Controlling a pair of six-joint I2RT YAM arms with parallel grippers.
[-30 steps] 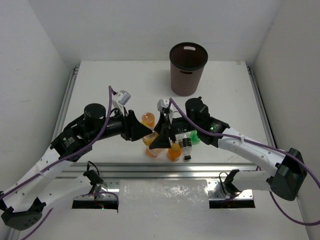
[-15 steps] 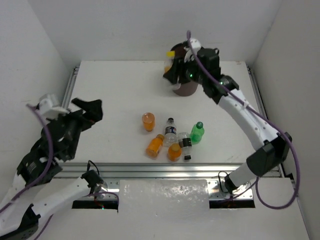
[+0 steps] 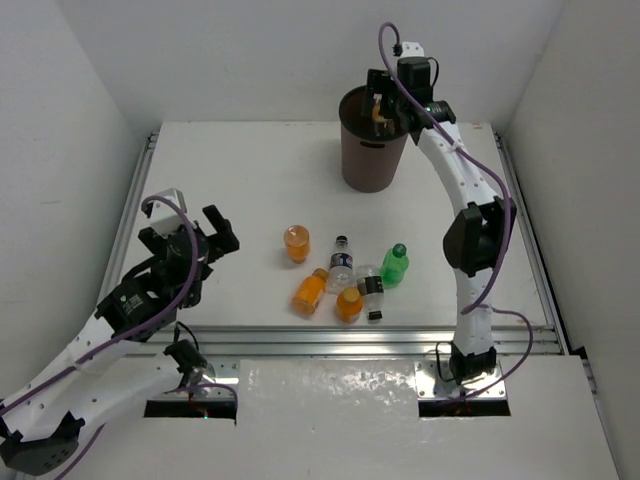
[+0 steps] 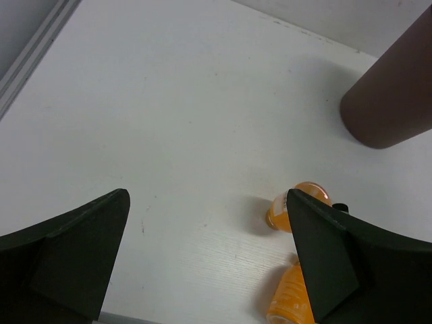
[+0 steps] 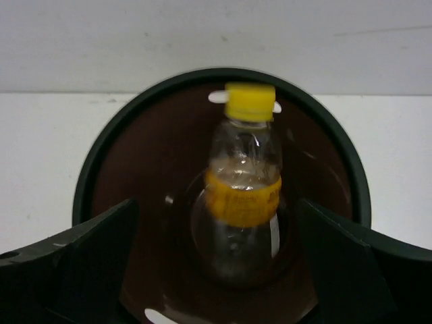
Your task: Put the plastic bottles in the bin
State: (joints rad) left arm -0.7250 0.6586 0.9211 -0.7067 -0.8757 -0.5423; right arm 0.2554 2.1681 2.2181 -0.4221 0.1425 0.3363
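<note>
The white surface (image 3: 250, 170) carries a tall round dark brown plastic bin (image 3: 374, 150), which stands directly beneath the right end effector (image 3: 383, 103). That end effector's jaws are spread wide over the bin's mouth and grip nothing. The left end effector (image 4: 208, 196) hangs high over bare surface, its jaws just as wide apart and empty; the bin is well ahead of it and to its right. Between the right end effector's fingers (image 5: 88, 263) and clear of both, a clear plastic bottle with a yellow cap and yellow band (image 5: 243, 196) shows inside the bin, its cap toward the far rim. Six more bottles lie in a cluster on the surface, off to the right of the left end effector and well below the right one: an upright orange bottle (image 3: 296, 242), two other orange bottles (image 3: 310, 291) (image 3: 349, 303), a green bottle (image 3: 394, 265), and two clear dark-capped bottles (image 3: 342, 262) (image 3: 371, 288).
</note>
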